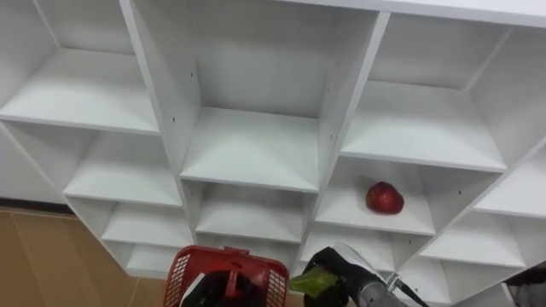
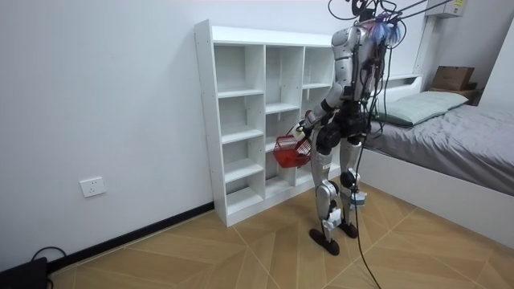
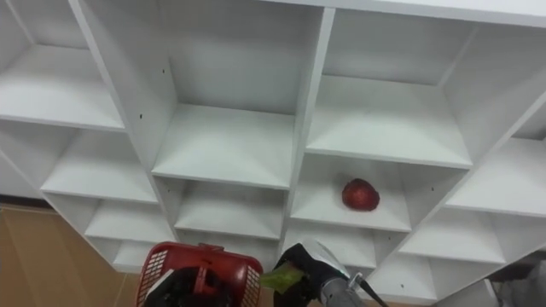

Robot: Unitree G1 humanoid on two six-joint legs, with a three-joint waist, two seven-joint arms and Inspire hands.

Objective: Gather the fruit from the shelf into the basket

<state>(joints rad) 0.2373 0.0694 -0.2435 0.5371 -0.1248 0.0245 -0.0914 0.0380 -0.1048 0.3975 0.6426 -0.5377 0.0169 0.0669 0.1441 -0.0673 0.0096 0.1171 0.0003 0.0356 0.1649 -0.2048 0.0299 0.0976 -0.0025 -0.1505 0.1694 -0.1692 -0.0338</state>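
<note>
While the robot stood close before the white closet (image 1: 247, 149), as the room view showed, I inspected the load and the remaining target.

Finding one: the right robot hand (image 1: 339, 263) was closed on a green fruit (image 1: 312, 280), which stuck out from it beside the right rim of the red basket (image 1: 183, 271). The fruit was not yet inside the basket.

Finding two: the left robot hand (image 1: 207, 292) showed at the basket's handle (image 1: 232, 275). I could tell that it was clasped there.

Finding three: one red fruit (image 1: 385, 198) lay alone on a shelf board (image 1: 341, 211) in the column right of centre. It sat right of the board's middle, set back from the front edge and clear of the side walls.

Assessment: I judged the red fruit round, firm and light, with a glossy skin likely to slip under a shallow pinch. Being round, it could roll toward the back edge if nudged. I would take it around its widest part, reaching in over the front edge and cupping it from the side and behind. The board above left little headroom for a top approach. The right robot hand would first have to release its green fruit into the basket.
</note>
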